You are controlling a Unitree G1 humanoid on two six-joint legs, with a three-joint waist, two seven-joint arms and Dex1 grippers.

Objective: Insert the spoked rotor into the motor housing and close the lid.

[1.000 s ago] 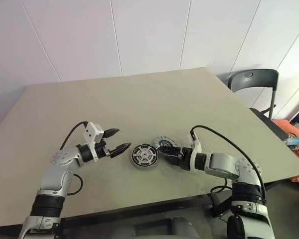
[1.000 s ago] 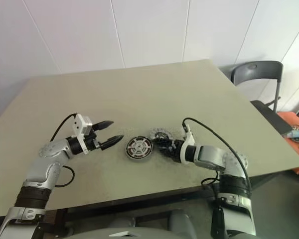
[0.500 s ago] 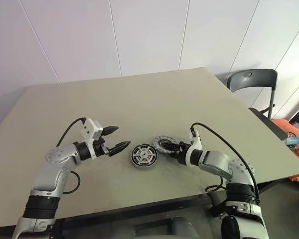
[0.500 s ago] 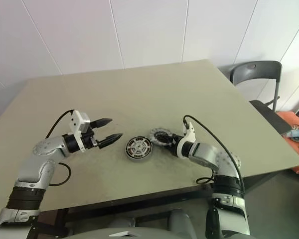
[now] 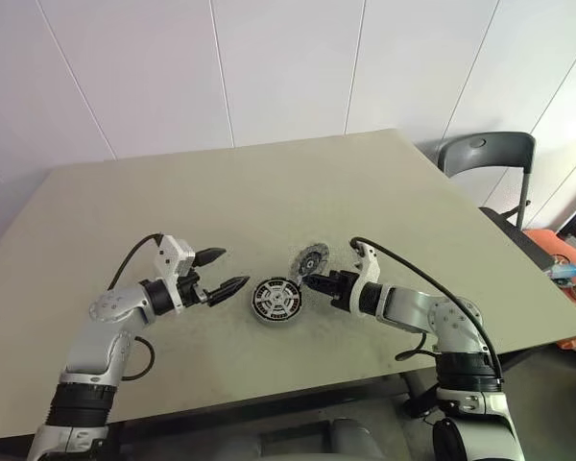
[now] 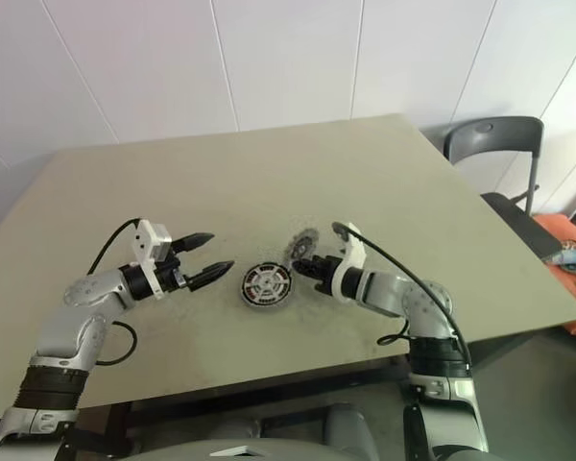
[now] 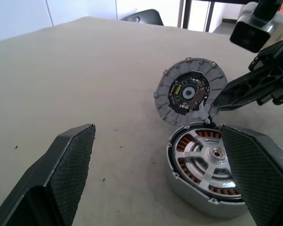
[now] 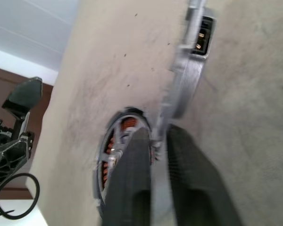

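The motor housing (image 5: 276, 300) lies flat on the tan table (image 5: 269, 192), its copper windings (image 7: 184, 167) showing under the silver spoked rotor (image 7: 212, 153) that sits inside it. Just to its right the grey notched lid (image 5: 312, 259) is tipped up on edge, its dark inner face (image 7: 189, 92) turned toward the housing. My right gripper (image 5: 315, 280) is shut on the lid's lower edge, and in the right wrist view its fingers (image 8: 132, 165) pinch the rim. My left gripper (image 5: 232, 268) hovers open just left of the housing, holding nothing.
A grey chair (image 5: 488, 154) stands past the table's right corner, and an orange object (image 5: 562, 254) lies beyond the right edge. The table's front edge (image 5: 269, 389) runs close under both arms.
My right gripper has shut on the lid's edge and rolled, tipping the lid up from flat on the table. The left gripper stays open beside the housing.
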